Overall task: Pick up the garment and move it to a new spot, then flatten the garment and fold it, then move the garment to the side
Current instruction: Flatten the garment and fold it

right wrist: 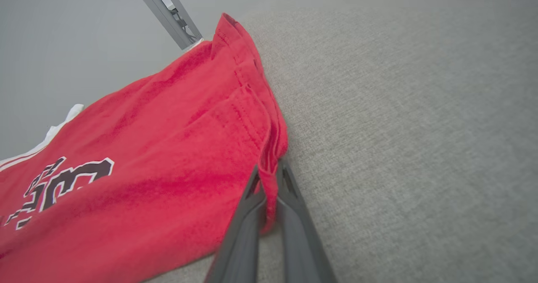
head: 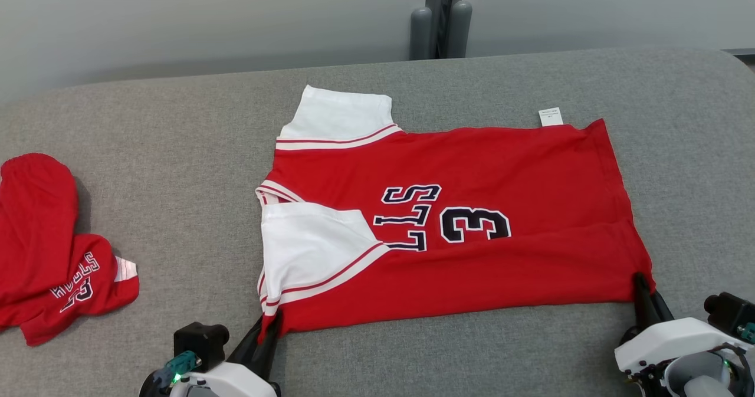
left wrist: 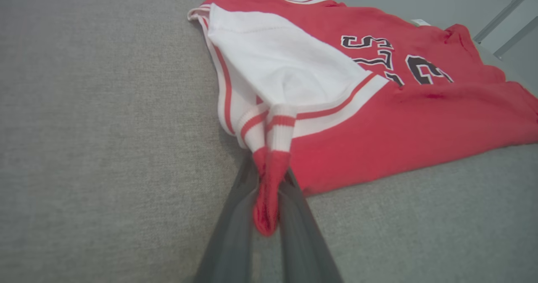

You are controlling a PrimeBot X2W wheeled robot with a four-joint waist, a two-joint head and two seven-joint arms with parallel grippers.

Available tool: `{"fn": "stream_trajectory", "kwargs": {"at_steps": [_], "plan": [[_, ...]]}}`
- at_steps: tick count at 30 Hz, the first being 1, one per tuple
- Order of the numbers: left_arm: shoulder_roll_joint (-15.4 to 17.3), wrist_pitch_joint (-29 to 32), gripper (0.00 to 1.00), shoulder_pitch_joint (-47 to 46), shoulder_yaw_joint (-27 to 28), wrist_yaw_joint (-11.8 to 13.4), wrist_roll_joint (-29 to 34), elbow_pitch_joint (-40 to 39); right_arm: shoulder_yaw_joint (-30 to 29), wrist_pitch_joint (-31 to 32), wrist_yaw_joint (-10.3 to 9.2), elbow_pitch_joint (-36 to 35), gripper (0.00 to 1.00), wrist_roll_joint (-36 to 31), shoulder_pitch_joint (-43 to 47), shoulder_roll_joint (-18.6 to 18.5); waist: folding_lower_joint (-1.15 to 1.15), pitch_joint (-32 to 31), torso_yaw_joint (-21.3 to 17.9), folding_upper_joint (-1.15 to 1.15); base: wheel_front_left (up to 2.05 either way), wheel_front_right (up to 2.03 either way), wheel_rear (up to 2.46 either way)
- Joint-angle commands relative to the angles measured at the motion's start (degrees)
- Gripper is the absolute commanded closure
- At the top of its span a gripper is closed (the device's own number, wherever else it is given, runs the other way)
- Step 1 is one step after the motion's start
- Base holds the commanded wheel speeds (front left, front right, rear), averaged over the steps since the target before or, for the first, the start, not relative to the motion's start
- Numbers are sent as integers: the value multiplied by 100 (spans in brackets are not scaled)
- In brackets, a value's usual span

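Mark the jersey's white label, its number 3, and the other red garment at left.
white label (head: 551, 116), head view, middle of the tag.
number 3 (head: 481, 225), head view, middle stroke of the digit.
other red garment (head: 41, 238), head view, plain red cloth above its lettering.
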Motion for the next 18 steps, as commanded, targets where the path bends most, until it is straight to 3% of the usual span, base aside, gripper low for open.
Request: {"fn": "stream_trajectory", "kwargs": {"at_steps": [1,10,18], "plan": [[73,12,100,-7,0,-5,40,-19,-22,-2,1,-68,100,-22,46,-69,0,-19,-8,0,0,0,0],[309,157,100,237,-211,-65,164,-192,217,19,0,-209,100,158,358,-352,0,-186,-72,0,0,0,0],[591,614,100,682,-339,-148,29,-706,644,564,0,-309,100,596,650,-748,0,-266,-97,0,0,0,0]]}}
